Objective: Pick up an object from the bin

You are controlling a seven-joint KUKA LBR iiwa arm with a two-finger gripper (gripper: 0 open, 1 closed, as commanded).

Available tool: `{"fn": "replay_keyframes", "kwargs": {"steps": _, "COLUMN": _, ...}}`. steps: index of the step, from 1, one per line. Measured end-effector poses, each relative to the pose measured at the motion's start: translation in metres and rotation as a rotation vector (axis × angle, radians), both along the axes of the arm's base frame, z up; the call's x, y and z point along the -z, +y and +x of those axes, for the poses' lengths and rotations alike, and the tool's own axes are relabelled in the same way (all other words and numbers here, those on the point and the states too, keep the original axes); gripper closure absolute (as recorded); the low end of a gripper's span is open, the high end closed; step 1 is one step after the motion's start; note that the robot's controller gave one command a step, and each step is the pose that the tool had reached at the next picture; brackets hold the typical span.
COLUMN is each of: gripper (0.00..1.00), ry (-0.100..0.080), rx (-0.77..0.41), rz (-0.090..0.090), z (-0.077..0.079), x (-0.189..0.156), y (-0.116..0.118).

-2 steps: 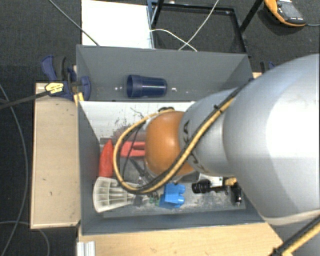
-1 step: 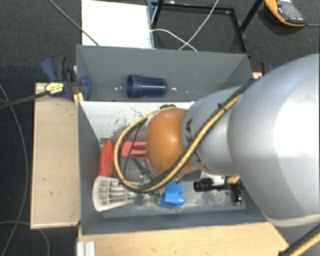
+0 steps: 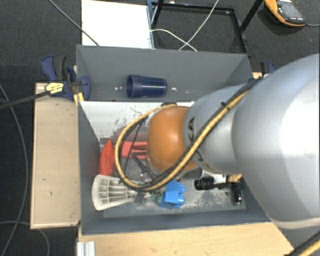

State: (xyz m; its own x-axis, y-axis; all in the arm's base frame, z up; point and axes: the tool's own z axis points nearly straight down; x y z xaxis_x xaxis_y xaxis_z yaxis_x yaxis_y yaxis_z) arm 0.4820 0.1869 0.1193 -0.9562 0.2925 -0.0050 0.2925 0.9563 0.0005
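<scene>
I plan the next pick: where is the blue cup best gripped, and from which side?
Likely across its round body, from above: the cup lies on its side along the bin's back wall, with nothing touching it.

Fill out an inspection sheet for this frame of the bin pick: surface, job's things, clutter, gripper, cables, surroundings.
Surface: grey metal bin, floor scuffed and speckled.
Job's things: white shuttlecock-like piece at near left; blue block to its right; red piece by the left wall; black part at near right.
Clutter: dark blue cup lying on its side against the back wall.
Gripper: gripper low in the bin under the orange wrist cover, between the white piece and the blue block; grasp not readable.
Cables: yellow-and-black cable looped round the wrist cover; white cable behind the bin.
Surroundings: dark floor; black frame beyond the bin.
</scene>
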Motion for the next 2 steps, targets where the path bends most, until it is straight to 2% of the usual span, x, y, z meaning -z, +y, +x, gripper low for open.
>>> {"fn": "replay_keyframes", "kwargs": {"steps": 2, "gripper": 1.00, "ry": -0.001, "rx": -0.002, "rz": 0.001, "z": 0.000, "x": -0.029, "y": 0.000}}
